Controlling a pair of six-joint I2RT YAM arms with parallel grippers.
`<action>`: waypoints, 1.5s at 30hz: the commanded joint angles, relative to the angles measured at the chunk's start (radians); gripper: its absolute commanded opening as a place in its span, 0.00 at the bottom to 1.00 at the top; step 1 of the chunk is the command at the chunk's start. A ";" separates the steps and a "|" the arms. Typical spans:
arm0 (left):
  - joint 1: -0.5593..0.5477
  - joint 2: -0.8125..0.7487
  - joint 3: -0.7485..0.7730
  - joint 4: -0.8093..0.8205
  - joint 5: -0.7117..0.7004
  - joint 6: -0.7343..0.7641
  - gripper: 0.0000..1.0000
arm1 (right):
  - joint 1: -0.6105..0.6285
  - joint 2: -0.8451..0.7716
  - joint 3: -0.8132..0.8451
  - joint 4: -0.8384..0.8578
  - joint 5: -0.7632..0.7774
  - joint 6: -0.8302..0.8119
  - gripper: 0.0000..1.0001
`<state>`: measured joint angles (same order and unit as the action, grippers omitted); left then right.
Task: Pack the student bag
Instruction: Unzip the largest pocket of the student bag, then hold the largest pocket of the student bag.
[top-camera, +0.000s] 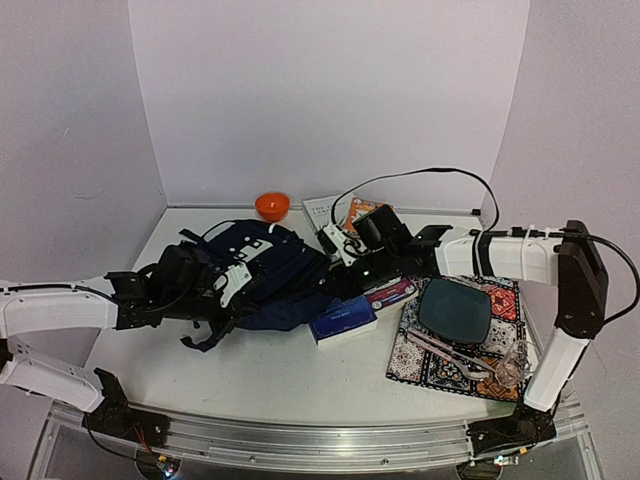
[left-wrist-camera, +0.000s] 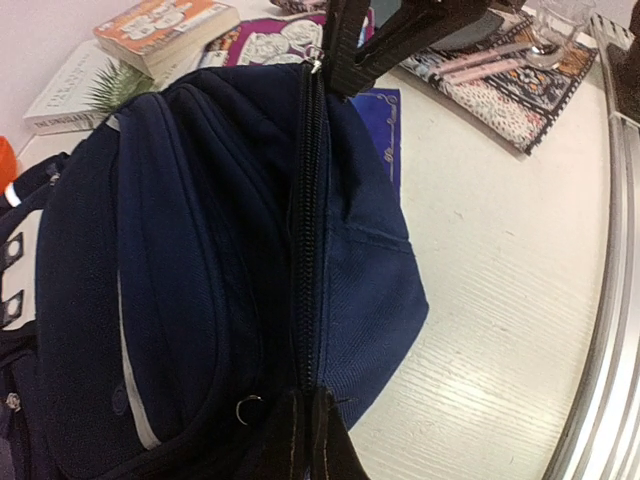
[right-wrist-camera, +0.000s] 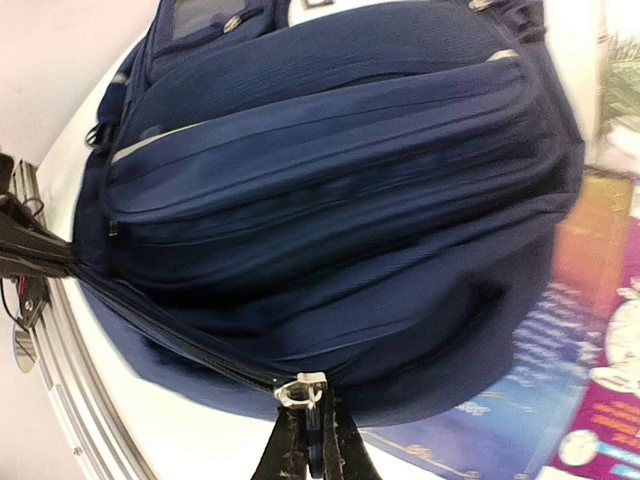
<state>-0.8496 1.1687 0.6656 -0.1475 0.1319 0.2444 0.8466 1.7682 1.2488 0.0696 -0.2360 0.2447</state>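
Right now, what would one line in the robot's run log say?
backpack: lying on table | left claw: shut on backpack | right claw: shut on zip pull | zip: looks closed

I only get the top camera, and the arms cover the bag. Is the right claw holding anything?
Observer: Yes. The right wrist camera shows the right gripper pinching the pale zipper pull on the student bag.
Operator: What about the left one?
Observer: The left gripper clamps the bag's fabric at the far end of the zipper.
Operator: Is the zip open yet?
Observer: No, on the left wrist camera the zipper looks shut between both grippers.
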 joint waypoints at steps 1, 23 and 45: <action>0.011 -0.072 -0.042 -0.084 -0.194 -0.034 0.00 | -0.097 -0.070 0.019 -0.128 0.107 -0.052 0.00; 0.064 -0.163 0.024 -0.130 0.036 -0.007 0.58 | 0.141 0.150 0.222 -0.034 -0.113 0.058 0.00; 0.038 0.175 0.167 -0.006 0.222 0.079 0.48 | 0.166 0.185 0.288 -0.017 -0.134 0.057 0.00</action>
<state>-0.8062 1.2940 0.7683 -0.2069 0.2955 0.2855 1.0008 1.9766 1.4902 0.0017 -0.3371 0.3157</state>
